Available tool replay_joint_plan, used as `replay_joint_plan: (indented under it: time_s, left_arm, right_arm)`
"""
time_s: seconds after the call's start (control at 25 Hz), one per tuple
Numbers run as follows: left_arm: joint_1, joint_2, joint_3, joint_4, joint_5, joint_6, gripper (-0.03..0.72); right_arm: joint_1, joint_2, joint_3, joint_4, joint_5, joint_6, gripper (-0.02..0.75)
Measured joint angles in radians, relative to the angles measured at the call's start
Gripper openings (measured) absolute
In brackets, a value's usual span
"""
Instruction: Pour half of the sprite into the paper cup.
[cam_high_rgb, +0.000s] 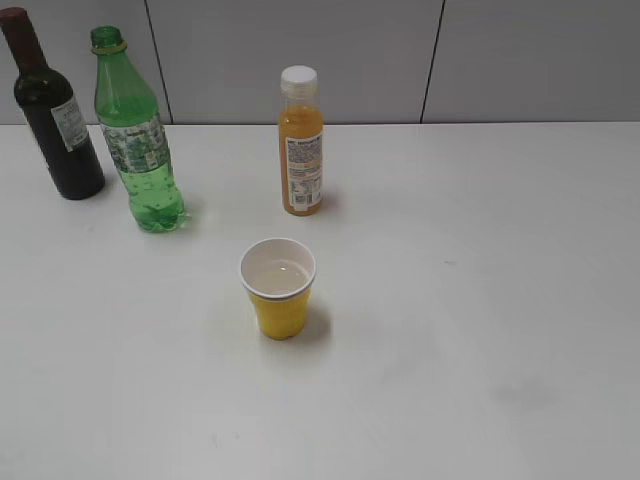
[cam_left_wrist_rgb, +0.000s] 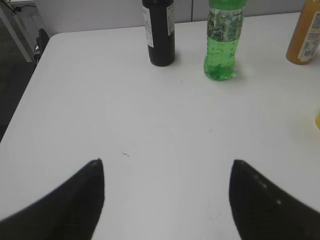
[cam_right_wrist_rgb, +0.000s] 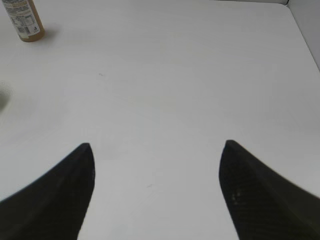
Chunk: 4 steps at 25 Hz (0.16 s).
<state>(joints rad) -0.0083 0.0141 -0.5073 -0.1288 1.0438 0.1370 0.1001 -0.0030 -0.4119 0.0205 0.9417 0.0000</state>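
The sprite (cam_high_rgb: 138, 140), a tall green plastic bottle with a green cap, stands upright at the back left of the white table; its lower half (cam_left_wrist_rgb: 221, 40) also shows in the left wrist view. The yellow paper cup (cam_high_rgb: 278, 288) stands upright in the middle of the table, with no liquid showing inside. No arm shows in the exterior view. My left gripper (cam_left_wrist_rgb: 166, 162) is open over bare table, well short of the sprite. My right gripper (cam_right_wrist_rgb: 156, 145) is open too, with nothing between its fingers.
A dark wine bottle (cam_high_rgb: 52, 108) stands just left of the sprite and appears in the left wrist view (cam_left_wrist_rgb: 159, 31). An orange juice bottle (cam_high_rgb: 300, 142) with a white cap stands behind the cup, also seen at top left (cam_right_wrist_rgb: 22, 20). The table's left edge (cam_left_wrist_rgb: 30, 85) drops off.
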Motion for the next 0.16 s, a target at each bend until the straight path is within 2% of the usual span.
replay_joint_plan:
  time_s: [0.16]
  left_arm:
    - [0.0,0.0,0.0,0.0,0.0,0.0,0.589]
  right_arm:
    - [0.0,0.0,0.0,0.0,0.0,0.0,0.583]
